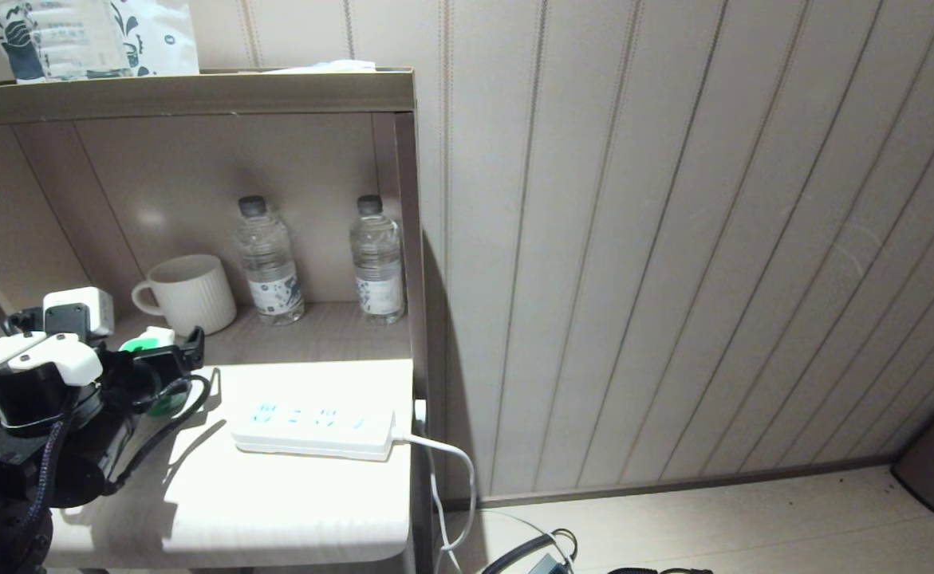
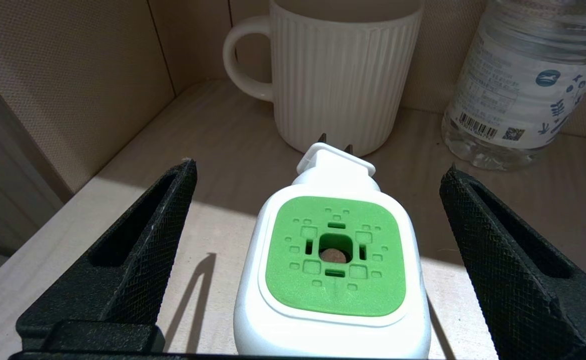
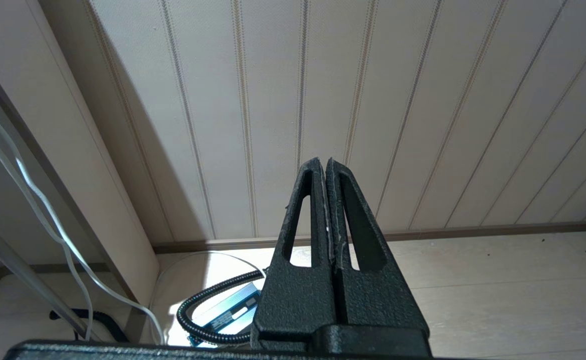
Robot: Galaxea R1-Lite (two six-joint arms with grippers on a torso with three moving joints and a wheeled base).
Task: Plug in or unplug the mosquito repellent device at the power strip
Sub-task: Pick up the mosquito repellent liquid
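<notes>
Panelled wall behind; pale table at lower left of the head frame. Left gripper spread wide, fingers flanking the mosquito repellent device without contact. Device stands centred between them, prongs pointing away toward the mug. Power strip lies to frame right, sockets empty. Right gripper closed, parked, farther off.

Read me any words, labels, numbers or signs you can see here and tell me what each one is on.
No text can be read with certainty.
Nearer water bottle label: barcode, QR code, round blue logo and fine print, too small to read.
Second water bottle label: too small.
Power strip: bluish socket markings, no legible characters.
Printed bag on the shelf top: dark blue graphics, lettering blurred.
Mosquito repellent device: no lettering.
</notes>
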